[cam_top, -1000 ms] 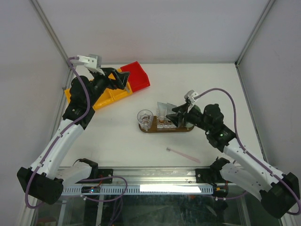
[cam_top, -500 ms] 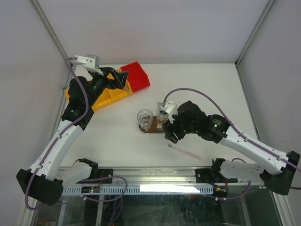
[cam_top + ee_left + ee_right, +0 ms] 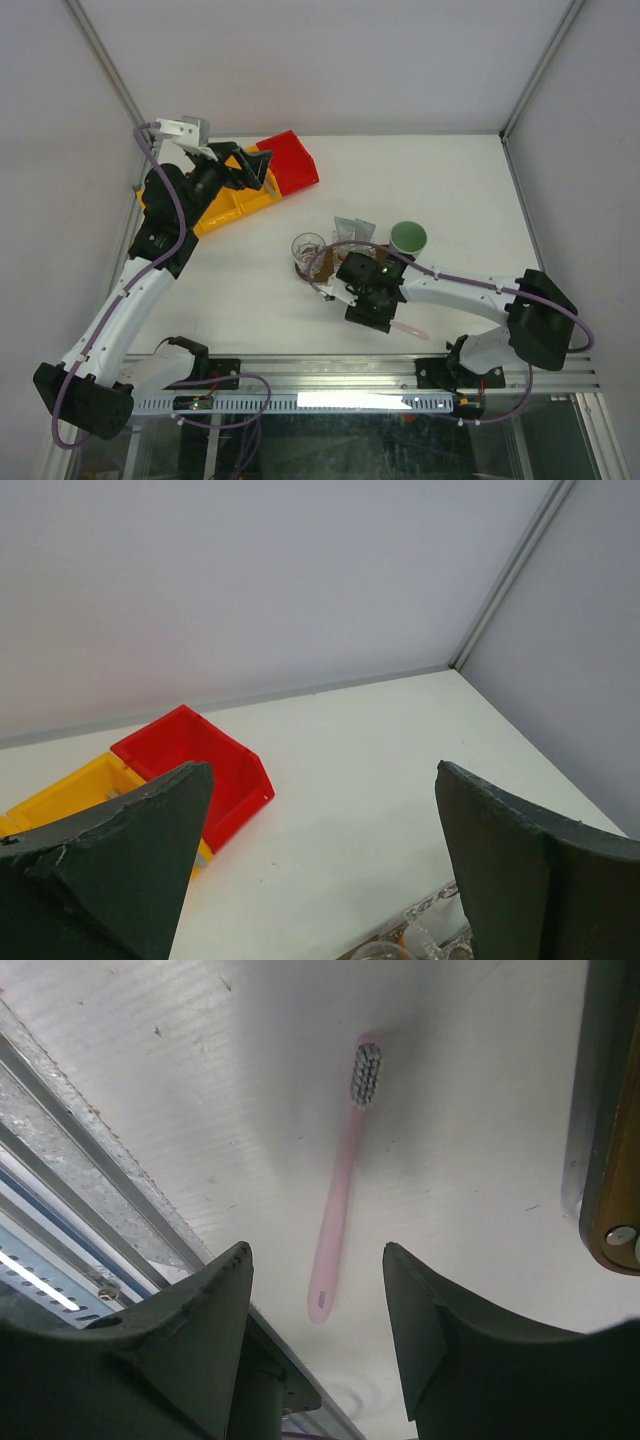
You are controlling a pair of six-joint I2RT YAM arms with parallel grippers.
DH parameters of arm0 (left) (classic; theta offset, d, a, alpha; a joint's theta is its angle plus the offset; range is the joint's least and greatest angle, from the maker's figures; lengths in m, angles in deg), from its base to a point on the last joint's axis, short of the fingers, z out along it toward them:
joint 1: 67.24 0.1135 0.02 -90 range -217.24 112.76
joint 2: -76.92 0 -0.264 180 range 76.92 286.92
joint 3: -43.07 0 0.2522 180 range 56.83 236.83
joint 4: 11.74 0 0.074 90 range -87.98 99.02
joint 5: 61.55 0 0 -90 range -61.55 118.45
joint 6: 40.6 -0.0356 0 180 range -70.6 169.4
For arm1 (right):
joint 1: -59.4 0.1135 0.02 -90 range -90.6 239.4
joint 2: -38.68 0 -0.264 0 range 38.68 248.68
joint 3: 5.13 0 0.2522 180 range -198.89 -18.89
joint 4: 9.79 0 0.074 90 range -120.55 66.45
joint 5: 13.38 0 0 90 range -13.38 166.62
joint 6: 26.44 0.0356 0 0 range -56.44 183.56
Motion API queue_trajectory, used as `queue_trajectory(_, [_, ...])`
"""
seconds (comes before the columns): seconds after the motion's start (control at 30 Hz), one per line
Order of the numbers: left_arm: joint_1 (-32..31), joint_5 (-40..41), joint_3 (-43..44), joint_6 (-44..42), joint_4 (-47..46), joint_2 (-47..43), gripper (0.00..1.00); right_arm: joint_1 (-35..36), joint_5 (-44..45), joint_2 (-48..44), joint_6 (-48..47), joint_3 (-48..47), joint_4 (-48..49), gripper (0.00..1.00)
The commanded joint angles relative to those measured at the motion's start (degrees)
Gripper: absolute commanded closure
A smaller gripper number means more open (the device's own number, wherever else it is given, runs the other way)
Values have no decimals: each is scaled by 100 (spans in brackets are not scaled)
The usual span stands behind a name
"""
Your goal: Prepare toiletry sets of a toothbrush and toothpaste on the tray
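Observation:
A pink toothbrush [image 3: 340,1185] lies flat on the white table in front of the tray; its far end [image 3: 408,329] pokes out from under my right arm. My right gripper [image 3: 318,1260] hangs just above its middle, open, one finger on each side, nothing held; from above the gripper [image 3: 372,312] covers most of the brush. The dark brown tray [image 3: 318,276] is mostly hidden by that arm, with its edge [image 3: 608,1160] at the right of the wrist view. Two pale toothpaste tubes [image 3: 353,230] stand at its back. My left gripper [image 3: 255,168] is open and raised over the bins, and the left wrist view shows that gripper [image 3: 322,770] empty.
A clear glass [image 3: 308,248] stands on the tray's left end. A green cup [image 3: 408,237] sits on its right end. A red bin [image 3: 292,160] and a yellow bin [image 3: 232,205] lie at the back left. The table's metal front rail [image 3: 90,1150] runs close by the toothbrush.
My right arm swung from the tray's right end round to its front and down over the toothbrush, uncovering the green cup. The left arm has barely moved.

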Motion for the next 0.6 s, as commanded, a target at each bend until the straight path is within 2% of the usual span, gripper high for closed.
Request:
queue_trajectory(0.0, [63, -10, -31, -31, -294, -198, 2, 45, 136, 13, -513, 22, 545, 44])
queue_trajectory(0.1, [70, 24, -43, -47, -292, -203, 2, 7, 26, 145, -485, 118, 995, 51])
queue_trajectory(0.37, [70, -9, -42, -44, -294, -200, 2, -2, -211, 274, -578, 706, 1768, 53])
queue_trajectory(0.57, [70, 20, -44, -60, -293, -156, 2, -79, -269, 501, -672, 920, 2178, 62])
